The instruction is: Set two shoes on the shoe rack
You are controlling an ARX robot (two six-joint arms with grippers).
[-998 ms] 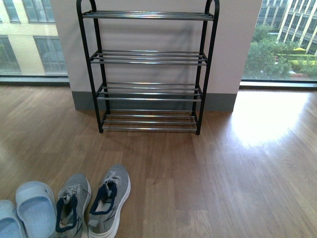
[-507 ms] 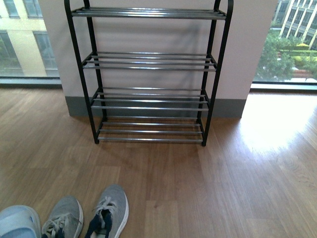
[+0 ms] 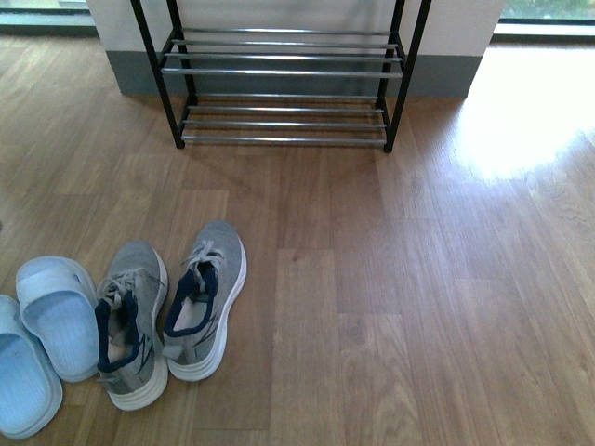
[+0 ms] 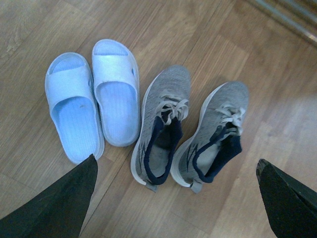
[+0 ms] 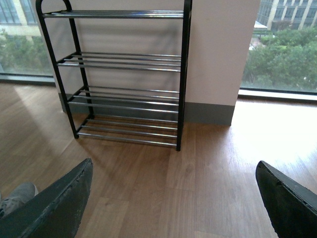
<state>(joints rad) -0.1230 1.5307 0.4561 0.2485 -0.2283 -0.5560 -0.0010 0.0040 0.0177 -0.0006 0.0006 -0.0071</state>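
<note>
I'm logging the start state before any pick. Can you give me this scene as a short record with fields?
sneakers: grey pair, side by side on the wood floor, toes toward the rack
sandals: pale blue pair, on the floor beside the sneakers, on the robot's left
shoe rack: against the wall, four shelves, all bare
left gripper: open, above the shoes, holding nothing
right gripper: open, facing the rack, holding nothing
progress: no shoe on the rack yet
</note>
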